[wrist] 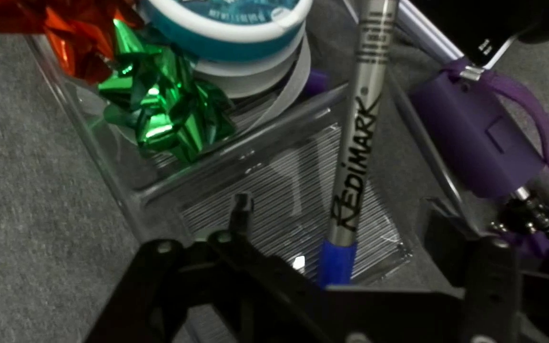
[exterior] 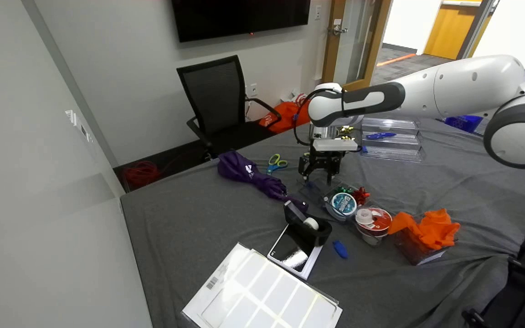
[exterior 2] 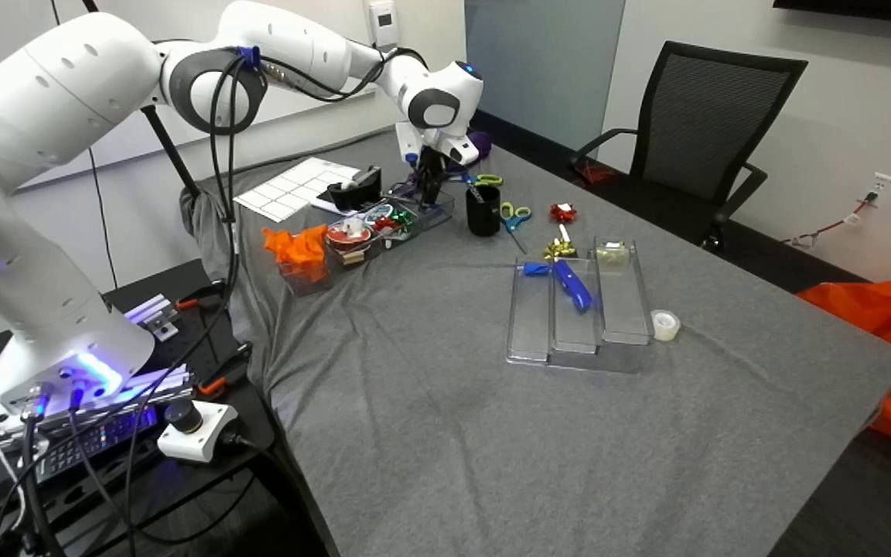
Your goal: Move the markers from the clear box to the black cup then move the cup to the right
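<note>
My jaws stand apart, a silver, blue-ended marker (wrist: 358, 143) slanting between them across the ribbed floor of a clear plastic box (wrist: 274, 176). A crinkled green foil bow (wrist: 167, 112) glints in its next compartment; nearby, a smooth black cup (exterior 2: 484, 215) stands upright on the grey, cloth-draped desk (exterior 2: 414, 402).

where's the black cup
In the upper middle of an exterior view, the black cup stands between the gripper on its left and a pair of scissors on its right.
</note>
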Controlling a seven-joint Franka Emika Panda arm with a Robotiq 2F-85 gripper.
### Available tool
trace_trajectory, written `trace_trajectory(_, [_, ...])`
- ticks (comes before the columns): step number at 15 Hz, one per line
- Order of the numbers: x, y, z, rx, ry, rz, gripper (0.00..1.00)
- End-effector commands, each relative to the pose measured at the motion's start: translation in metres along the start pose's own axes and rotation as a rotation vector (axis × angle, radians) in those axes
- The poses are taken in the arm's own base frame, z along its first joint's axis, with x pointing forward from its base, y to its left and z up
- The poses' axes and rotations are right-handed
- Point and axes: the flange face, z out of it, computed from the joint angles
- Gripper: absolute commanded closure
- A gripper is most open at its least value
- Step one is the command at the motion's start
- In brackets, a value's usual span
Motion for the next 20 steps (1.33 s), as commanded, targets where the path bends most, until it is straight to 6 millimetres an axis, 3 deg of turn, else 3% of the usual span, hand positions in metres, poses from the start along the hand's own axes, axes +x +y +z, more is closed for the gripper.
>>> trace_trajectory(1, [0.001,0.004,0.001,-0.008,0.01,-0.031,0.4])
trace_trajectory(4, [0.002,0.004,0.005,-0.008,0.011,-0.033,0.63])
trace_trajectory(7, [0.002,0.005,0.012,-0.012,-0.003,-0.029,0.75])
trace_trajectory(8, [0.002,0.005,0.015,-0.015,-0.009,-0.027,0.77])
trace_trajectory(10, [0.004,0.006,0.024,-0.024,-0.014,-0.021,0.72])
trace_trajectory(12, [0.005,0.008,0.032,-0.027,-0.022,-0.018,0.92])
trace_trajectory(14, [0.005,0.009,0.031,-0.021,-0.028,-0.017,0.99])
trace_trajectory(20, [-0.004,0.007,0.009,0.002,-0.005,-0.031,0.96])
